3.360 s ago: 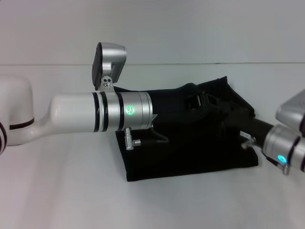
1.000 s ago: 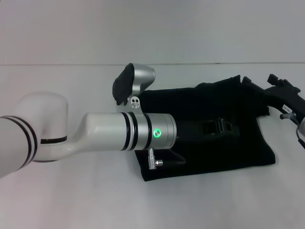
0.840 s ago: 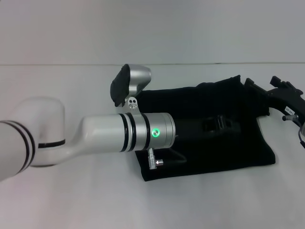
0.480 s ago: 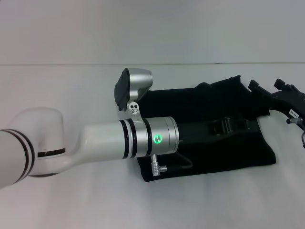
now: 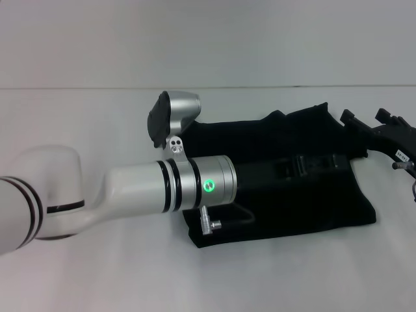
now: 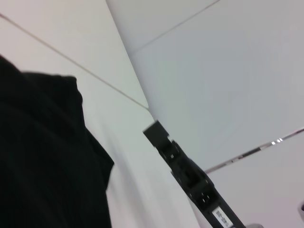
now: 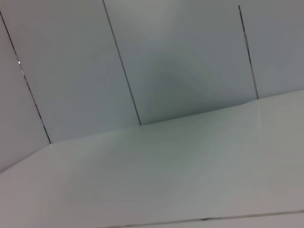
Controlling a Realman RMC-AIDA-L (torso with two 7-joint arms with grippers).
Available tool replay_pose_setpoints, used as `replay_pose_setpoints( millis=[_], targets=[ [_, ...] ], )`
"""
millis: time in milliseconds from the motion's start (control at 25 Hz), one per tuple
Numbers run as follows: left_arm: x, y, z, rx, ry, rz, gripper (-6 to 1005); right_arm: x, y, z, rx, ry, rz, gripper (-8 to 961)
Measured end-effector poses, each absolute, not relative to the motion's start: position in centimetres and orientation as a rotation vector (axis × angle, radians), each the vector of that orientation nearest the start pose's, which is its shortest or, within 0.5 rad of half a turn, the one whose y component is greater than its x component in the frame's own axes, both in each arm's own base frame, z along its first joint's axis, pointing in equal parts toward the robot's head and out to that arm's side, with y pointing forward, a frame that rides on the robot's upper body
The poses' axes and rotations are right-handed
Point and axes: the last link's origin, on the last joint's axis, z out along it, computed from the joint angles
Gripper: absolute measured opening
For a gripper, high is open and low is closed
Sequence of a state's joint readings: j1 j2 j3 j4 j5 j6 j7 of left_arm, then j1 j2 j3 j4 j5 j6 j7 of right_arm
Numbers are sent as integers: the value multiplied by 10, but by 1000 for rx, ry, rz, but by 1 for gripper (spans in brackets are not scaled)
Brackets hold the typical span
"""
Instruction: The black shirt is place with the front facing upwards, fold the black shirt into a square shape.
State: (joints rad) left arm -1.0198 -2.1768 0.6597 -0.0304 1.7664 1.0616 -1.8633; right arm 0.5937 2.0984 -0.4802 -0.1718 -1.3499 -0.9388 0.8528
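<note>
Already the black shirt (image 5: 286, 182) lies folded into a thick, almost square pad on the white bench (image 5: 97, 273), right of the middle. It is soft, dark cloth with no shine, and its far right corner is a bit bumpy (so the square is not quite neat). The left gripper (image 5: 312, 166) reaches across from the left and hovers above the pad; I cannot tell if its fingers are open or closed, black on black. The right gripper (image 5: 377, 130) hangs just past the shirt's far right edge, holding nothing, fingers unclear.
</note>
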Motion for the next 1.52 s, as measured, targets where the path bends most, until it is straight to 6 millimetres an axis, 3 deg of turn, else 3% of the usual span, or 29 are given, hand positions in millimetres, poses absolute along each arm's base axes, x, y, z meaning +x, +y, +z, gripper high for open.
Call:
replay_pose_setpoints(
  millis=[240,480,600,840,1080,1280,1520],
  targets=[
    [-134,374,-138,-2456,-1719,-976,707,319,378,-20,-1829,919,764,924],
    [-126,363,-101,-2752,-1432,-1089,940,318,377,-9,-1916,1139,854,924],
    [-143,348,-73,-2873,-1234,-1087,946,313,376,6,-2010,1306,871,925],
    [-182,323,-34,-2913,-968,-1000,951,309,378,46,-2056,1696,754,925],
    [-208,301,-21,-2982,-754,-909,951,293,388,53,-2077,1901,523,924],
    [-214,295,-15,-2991,-645,-912,951,272,391,52,-2140,1964,343,924],
    [-214,294,-13,-3008,-612,-892,951,270,394,50,-2110,1994,236,924]
  ],
)
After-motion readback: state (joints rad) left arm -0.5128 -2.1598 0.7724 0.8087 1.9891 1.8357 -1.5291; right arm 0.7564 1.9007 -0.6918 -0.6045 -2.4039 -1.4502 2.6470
